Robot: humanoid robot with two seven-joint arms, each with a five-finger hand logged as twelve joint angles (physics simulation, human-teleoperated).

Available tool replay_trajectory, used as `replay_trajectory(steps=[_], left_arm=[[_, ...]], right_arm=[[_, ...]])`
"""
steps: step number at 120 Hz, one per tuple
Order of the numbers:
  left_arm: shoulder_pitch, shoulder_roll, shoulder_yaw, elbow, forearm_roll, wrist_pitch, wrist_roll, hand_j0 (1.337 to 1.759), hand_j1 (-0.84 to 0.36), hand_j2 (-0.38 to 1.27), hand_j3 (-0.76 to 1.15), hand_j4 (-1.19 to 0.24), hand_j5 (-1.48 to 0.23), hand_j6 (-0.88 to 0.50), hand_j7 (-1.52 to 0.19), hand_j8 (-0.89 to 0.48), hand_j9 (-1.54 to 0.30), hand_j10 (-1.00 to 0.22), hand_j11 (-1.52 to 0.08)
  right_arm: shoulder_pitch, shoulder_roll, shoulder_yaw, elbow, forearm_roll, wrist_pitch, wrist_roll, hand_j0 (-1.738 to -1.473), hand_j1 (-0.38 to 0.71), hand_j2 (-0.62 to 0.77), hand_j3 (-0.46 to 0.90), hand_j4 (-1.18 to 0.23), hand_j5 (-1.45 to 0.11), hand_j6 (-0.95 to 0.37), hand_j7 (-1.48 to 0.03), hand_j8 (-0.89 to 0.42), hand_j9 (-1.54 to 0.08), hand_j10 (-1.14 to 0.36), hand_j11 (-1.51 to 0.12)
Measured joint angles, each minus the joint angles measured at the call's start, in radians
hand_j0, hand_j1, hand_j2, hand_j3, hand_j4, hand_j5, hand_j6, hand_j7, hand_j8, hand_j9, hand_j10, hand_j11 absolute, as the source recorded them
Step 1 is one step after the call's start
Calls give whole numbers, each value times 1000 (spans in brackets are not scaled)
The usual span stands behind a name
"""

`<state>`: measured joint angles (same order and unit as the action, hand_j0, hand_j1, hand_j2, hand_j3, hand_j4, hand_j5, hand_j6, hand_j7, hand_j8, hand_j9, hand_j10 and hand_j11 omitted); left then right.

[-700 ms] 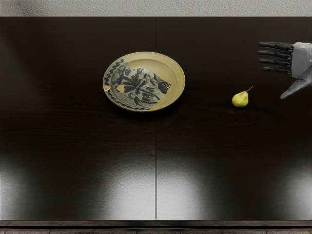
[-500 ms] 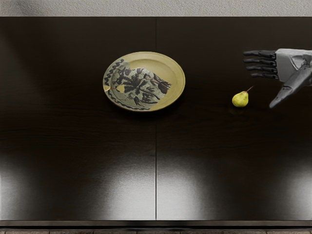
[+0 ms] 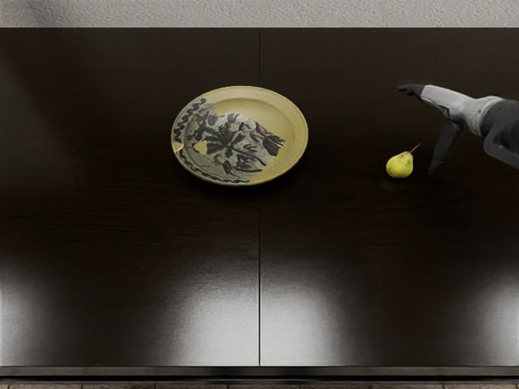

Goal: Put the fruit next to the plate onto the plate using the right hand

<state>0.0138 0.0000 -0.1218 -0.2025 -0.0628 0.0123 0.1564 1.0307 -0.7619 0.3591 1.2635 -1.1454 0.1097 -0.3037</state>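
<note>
The right hand has swung in from the right and rolled edge-on, fingers spread and empty, thumb now just beside the pear, which lies on the table well right of the plate, so a grasp looks close.

A dark, glossy tabletop fills nearly the whole view, split by a thin straight seam running from its far edge to its near edge at mid-width, with pale patches of glare toward the near edge and a speckled grey surface beyond the far edge
</note>
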Motion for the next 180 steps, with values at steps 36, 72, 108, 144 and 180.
replay_trajectory(steps=[36,72,108,144,180], left_arm=[[0,0,0,0,0,0,0,1658,349,0,0,0,0,0,0,0,0,0,0],[0,0,0,0,0,0,0,1658,349,0,0,0,0,0,0,0,0,0,0],[0,0,0,0,0,0,0,1658,349,0,0,0,0,0,0,0,0,0,0],[0,0,0,0,0,0,0,1658,349,0,0,0,0,0,0,0,0,0,0],[0,0,0,0,0,0,0,1658,349,0,0,0,0,0,0,0,0,0,0]], right_arm=[[5,92,-159,-17,-151,-146,-1,-1658,-123,-35,0,-195,-248,-198,-247,-196,-248,-194,-248],[3,123,-228,-27,-195,-220,-14,-1658,-9,-53,0,-290,-372,-293,-371,-291,-372,-289,-371],[0,186,-260,-78,-278,-271,-82,-1658,17,-57,0,-312,-400,-314,-399,-312,-400,-311,-400],[-13,219,-312,-119,-287,-354,-93,-1658,46,-62,0,-336,-432,-337,-431,-336,-431,-335,-431],[-34,240,-324,-152,-283,-403,-94,-1658,67,-66,0,-353,-454,-355,-453,-353,-454,-352,-454]])
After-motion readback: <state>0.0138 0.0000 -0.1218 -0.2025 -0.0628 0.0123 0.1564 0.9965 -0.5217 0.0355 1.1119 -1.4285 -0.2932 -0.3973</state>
